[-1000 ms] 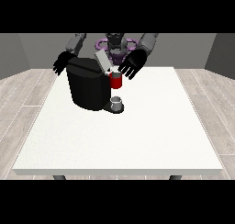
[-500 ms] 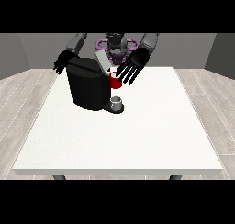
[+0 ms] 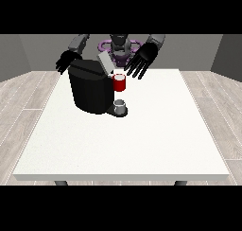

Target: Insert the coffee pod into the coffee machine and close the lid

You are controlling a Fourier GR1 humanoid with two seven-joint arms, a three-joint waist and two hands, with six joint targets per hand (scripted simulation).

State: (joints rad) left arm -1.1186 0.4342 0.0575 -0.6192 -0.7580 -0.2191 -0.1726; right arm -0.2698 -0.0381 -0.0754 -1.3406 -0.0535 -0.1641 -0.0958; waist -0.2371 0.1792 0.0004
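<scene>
Seen in the upper left part of the frame: a black coffee machine (image 3: 90, 90) on the white table (image 3: 142, 135), with its grey lid (image 3: 104, 62) raised and tilted up toward the top of the frame. Just to the right of the machine body, at its brewing head, a red holder (image 3: 120, 83) with a pale round top, probably the coffee pod (image 3: 118, 76) already sitting in its slot; not possible to tell if it is fully seated. Below it, a small grey cup (image 3: 120, 105) on the machine's drip base.

At the view's right, the hand (image 3: 142, 59) hovering above and slightly to the right of the pod, fingers spread wide and straight, pointing down and to the left, holding nothing. At the view's left, the other hand (image 3: 67, 62) behind the upper left corner of the machine, fingers relaxed and apart, also holding nothing; cannot tell whether touching the machine.

Key relation for the coming move: lid lying to the left of the spread fingers, between them and the machine top, long axis slanting from lower right to upper left. Nearer to the lid and the pod: clearly the hand at the view's right. Judged remaining: pressing the lid down over the pod, likely with a push from the left, over to the right and down.
</scene>
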